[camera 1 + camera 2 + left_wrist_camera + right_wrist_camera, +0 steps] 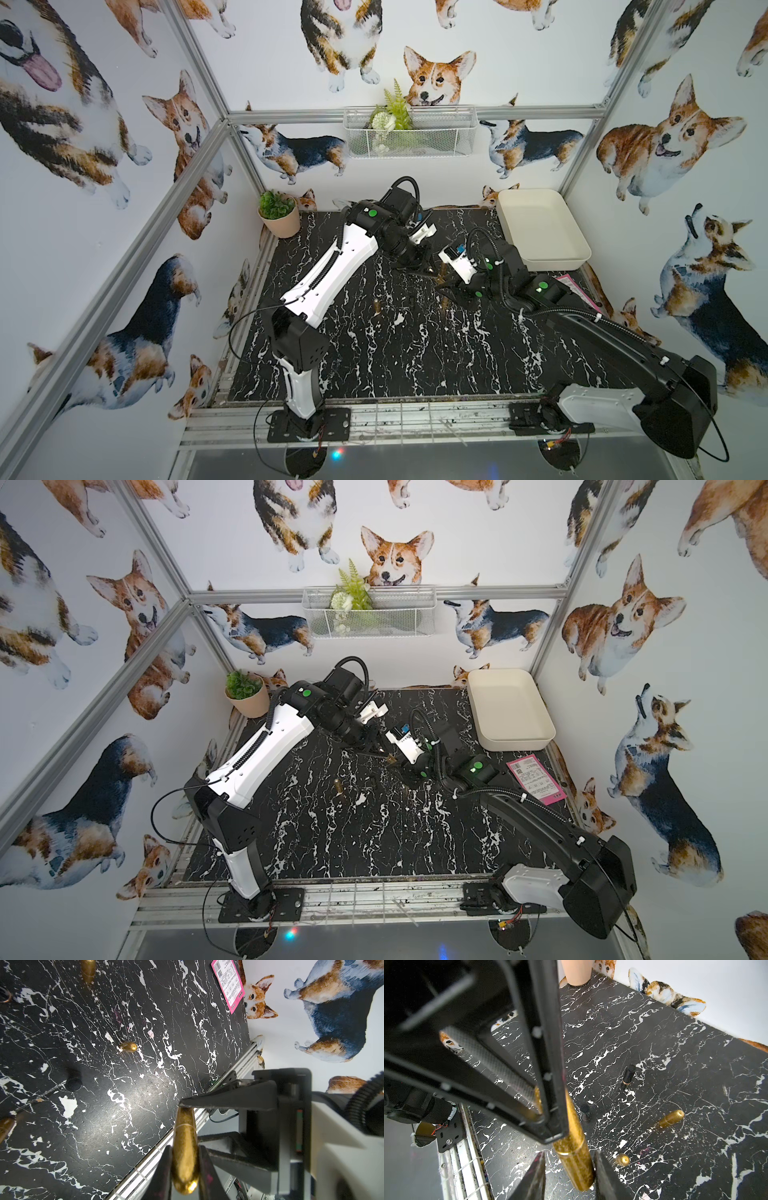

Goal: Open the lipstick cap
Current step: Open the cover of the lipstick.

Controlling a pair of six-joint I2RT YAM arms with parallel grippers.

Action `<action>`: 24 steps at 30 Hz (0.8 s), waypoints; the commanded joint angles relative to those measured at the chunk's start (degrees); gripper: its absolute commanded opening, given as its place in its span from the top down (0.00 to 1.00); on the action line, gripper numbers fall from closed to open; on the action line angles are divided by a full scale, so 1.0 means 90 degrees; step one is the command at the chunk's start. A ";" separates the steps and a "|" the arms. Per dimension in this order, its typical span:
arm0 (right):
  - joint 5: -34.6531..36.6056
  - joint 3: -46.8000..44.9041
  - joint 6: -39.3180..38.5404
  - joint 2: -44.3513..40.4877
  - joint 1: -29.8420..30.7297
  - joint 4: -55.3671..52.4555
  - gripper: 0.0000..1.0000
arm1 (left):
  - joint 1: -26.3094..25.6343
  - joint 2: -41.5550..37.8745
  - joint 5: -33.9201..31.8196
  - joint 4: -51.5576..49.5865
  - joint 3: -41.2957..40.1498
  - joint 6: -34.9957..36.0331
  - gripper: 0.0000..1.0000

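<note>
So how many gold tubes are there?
4. One shiny gold bullet-shaped tube is gripped by the left hand; a second tube sits beside the left arm, a third tube near the right hand, a fourth tube farther back. Arms may hide more.

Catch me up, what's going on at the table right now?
Both arms are working on one gold lipstick, held up off the table. The left gripper is clamped on one end. The right gripper straddles the other end with its jaws open, a gap showing on one side. It has not been pulled apart yet and looks to be in one piece. A few other lipsticks sit loose on the table.
</note>
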 commanded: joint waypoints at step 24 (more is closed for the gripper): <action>-0.0202 0.0175 -0.0076 0.0202 0.0084 -0.0224 0.78 | 0.0069 0.0100 0.0245 0.0120 0.0099 0.0034 1.00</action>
